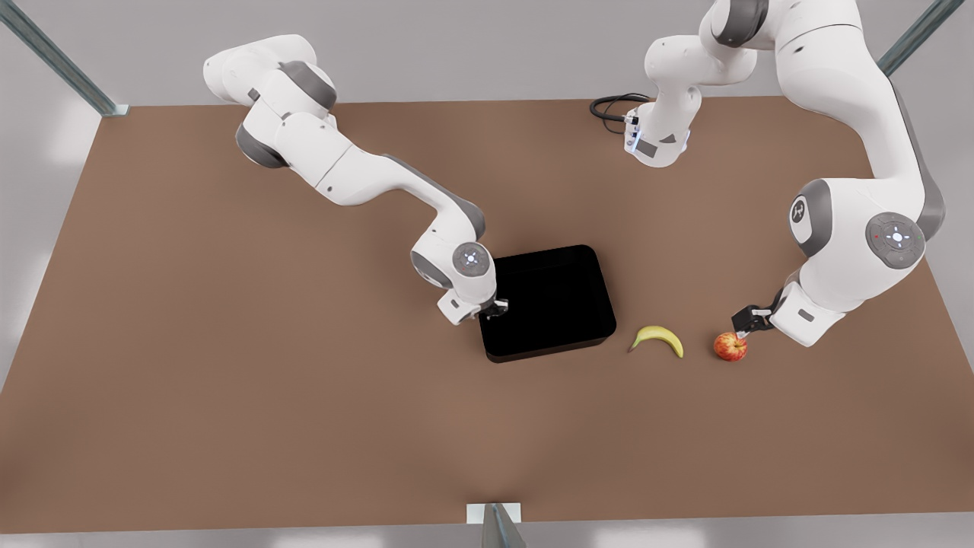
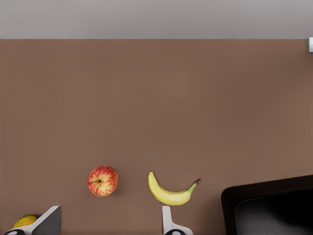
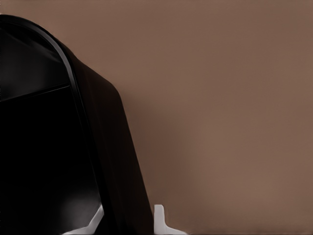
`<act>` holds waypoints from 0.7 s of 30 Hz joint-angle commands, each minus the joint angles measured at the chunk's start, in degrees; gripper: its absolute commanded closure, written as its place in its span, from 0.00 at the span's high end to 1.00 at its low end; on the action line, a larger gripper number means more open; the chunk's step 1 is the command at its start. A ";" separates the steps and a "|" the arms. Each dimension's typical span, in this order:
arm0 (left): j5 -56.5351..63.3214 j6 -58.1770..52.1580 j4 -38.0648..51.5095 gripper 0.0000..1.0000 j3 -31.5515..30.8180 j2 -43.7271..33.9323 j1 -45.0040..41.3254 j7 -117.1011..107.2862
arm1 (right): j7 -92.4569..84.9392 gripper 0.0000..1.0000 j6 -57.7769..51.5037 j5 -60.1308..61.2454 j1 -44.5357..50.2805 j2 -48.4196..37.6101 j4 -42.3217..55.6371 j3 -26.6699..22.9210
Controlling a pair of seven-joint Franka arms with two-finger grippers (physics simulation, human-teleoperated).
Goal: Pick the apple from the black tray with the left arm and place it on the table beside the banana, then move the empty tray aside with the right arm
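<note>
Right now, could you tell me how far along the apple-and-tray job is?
Done: the apple lies on the table beside the banana, the open left gripper above it. In hand: the right gripper straddles the empty black tray's rim. Left: moving the tray aside.

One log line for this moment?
apple: on table, beside banana | left hand: open | right hand: astride black tray rim

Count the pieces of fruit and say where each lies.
3. The apple and the banana lie side by side on the table, the banana nearer the black tray. A yellow-green fruit, partly cut off, lies nearer the robot than the apple. Others may be hidden.
</note>
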 commanded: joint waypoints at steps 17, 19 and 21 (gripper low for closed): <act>0.16 -0.02 -0.18 1.00 0.01 -0.07 0.03 1.52 | -1.15 0.18 -7.78 0.92 -2.87 -4.37 0.52 4.39; 0.16 -0.02 -0.18 1.00 0.01 -0.07 -0.06 1.52 | -3.26 0.17 -10.94 0.83 -5.16 -5.34 0.52 6.59; 0.16 -0.02 -0.18 1.00 0.01 -0.07 -0.06 1.52 | -4.49 0.15 -12.52 0.92 -7.26 -6.04 0.61 8.35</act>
